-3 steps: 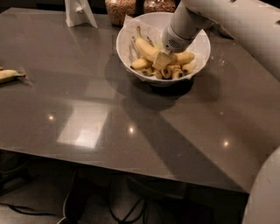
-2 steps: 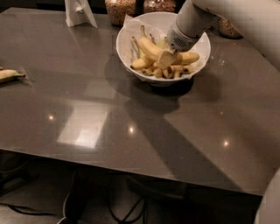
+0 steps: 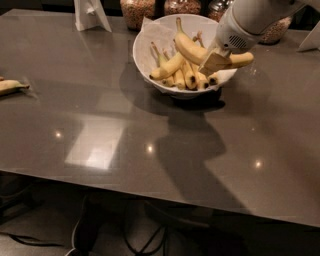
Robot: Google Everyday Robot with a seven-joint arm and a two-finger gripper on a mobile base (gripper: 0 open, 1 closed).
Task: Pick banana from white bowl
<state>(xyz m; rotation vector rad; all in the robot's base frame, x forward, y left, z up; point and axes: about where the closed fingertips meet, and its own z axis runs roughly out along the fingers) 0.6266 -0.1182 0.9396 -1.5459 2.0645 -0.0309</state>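
Note:
The white bowl (image 3: 161, 88) with crinkled paper lining stands at the back middle of the dark table. My gripper (image 3: 215, 61) hangs over the bowl's right side and is shut on the banana (image 3: 192, 49). The long yellow banana is held near its middle, lifted above the other fruit. Its greenish stem points up and back, and its far end sticks out past the bowl's right rim. The arm comes in from the upper right.
A bunch of shorter bananas with dark tips (image 3: 182, 74) lies in the bowl. A small pale banana (image 3: 10, 86) lies at the table's left edge. Glass jars (image 3: 137, 7) and a white stand (image 3: 90, 12) line the back edge.
My gripper has risen and shifted right with the banana. The banana has come up off the bunch in the bowl.

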